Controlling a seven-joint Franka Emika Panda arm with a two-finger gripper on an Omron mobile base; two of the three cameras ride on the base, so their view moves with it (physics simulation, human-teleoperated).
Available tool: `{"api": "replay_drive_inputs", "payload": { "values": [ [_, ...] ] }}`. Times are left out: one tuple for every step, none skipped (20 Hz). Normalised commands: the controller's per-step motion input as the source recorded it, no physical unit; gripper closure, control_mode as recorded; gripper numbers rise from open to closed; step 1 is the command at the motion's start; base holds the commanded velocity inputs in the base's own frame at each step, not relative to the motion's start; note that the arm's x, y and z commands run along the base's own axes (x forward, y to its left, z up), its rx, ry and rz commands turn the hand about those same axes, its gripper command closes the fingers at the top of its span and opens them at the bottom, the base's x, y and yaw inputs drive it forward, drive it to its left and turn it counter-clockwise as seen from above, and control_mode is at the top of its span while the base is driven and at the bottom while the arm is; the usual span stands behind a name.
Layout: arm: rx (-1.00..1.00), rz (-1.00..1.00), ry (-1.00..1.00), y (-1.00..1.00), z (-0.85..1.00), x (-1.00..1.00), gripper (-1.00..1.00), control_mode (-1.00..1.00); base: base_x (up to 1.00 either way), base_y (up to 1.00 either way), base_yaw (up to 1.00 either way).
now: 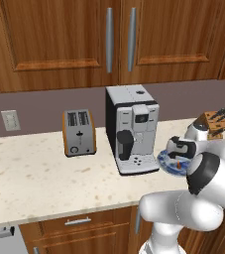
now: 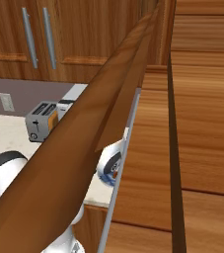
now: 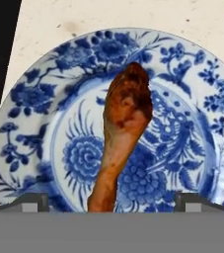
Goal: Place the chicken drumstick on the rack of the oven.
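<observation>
Orange-brown chicken drumstick (image 3: 122, 136), thin end cut off

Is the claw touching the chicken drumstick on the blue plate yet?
Apart. In the hand view the claw stands open, a finger tip on either side of the chicken drumstick, with blue plate showing in both gaps.

No readable text, brand, number or sign appears anywhere in the kitchen. The blue patterned plate (image 3: 29, 123) directly beneath the hand carries only floral ornament, no lettering. The coffee machine (image 1: 132, 130) just beyond and to the left of the hand shows a small dark panel and buttons, too small to make out any characters. The toaster (image 1: 79, 132), farther to the left of the hand, has a dial on its face with no legible markings.
</observation>
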Motion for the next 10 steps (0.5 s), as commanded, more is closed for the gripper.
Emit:
{"api": "replay_drive_inputs", "payload": {
  "values": [
    [0.0, -0.01, 0.0, 0.0, -0.36, 0.19, -1.0, -1.0, 0.0, 0.0, 0.0],
    [0.0, -0.03, 0.0, 0.0, -0.33, 0.24, -1.0, -1.0, 0.0, 0.0, 0.0],
    [0.0, -0.03, 0.0, 0.0, -0.32, 0.24, -1.0, -1.0, 0.0, 0.0, 0.0],
    [0.0, -0.03, 0.0, 0.0, -0.32, 0.26, -1.0, -1.0, 0.0, 0.0, 0.0],
    [0.0, -0.03, 0.0, 0.0, -0.29, 0.21, -1.0, -1.0, 0.0, 0.0, 0.0],
    [0.0, -0.02, 0.0, 0.0, -0.28, 0.15, -1.0, -1.0, 0.0, 0.0, 0.0],
    [0.0, 0.0, 0.0, 0.0, -0.27, 0.03, -1.0, -1.0, 0.0, 0.0, 0.0],
    [0.0, 0.0, 0.0, 0.0, -0.24, 0.06, -1.0, -1.0, 0.0, 0.0, 0.0],
    [0.0, 0.0, 0.0, 0.0, -0.24, 0.06, -1.0, -1.0, 0.0, 0.0, 0.0],
    [0.0, 0.0, 0.0, 0.0, -0.22, 0.04, 1.0, -1.0, 0.0, 0.0, 0.0]
  ]
}}
